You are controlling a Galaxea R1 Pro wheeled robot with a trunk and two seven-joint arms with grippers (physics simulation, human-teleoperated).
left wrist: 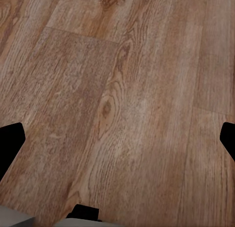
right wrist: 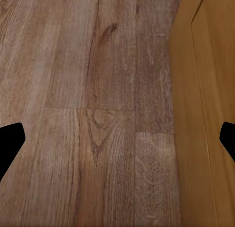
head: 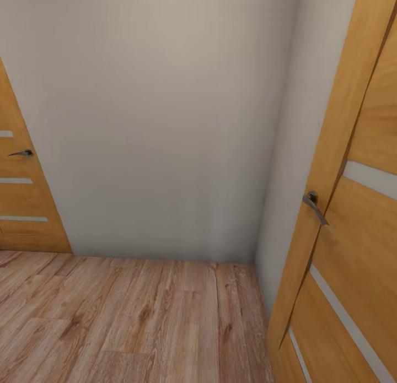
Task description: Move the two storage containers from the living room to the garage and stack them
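Observation:
The two storage containers are out of view, and so are the garage and its concrete floor. I face a pale wall (head: 165, 124) in a corner of a room with a light wood plank floor (head: 127, 317). My left gripper (left wrist: 117, 144) hangs open over bare planks, its black fingertips (left wrist: 10, 139) wide apart with nothing between them. My right gripper (right wrist: 117, 141) is open too, its fingertips (right wrist: 10, 139) spread over the planks, close beside an orange wooden door (right wrist: 205, 114).
An orange wood-panelled door (head: 353, 234) with a metal lever handle (head: 314, 205) stands close at the right. A second such door (head: 22, 206) with a handle (head: 22, 152) is at the far left. The wall closes off the way ahead.

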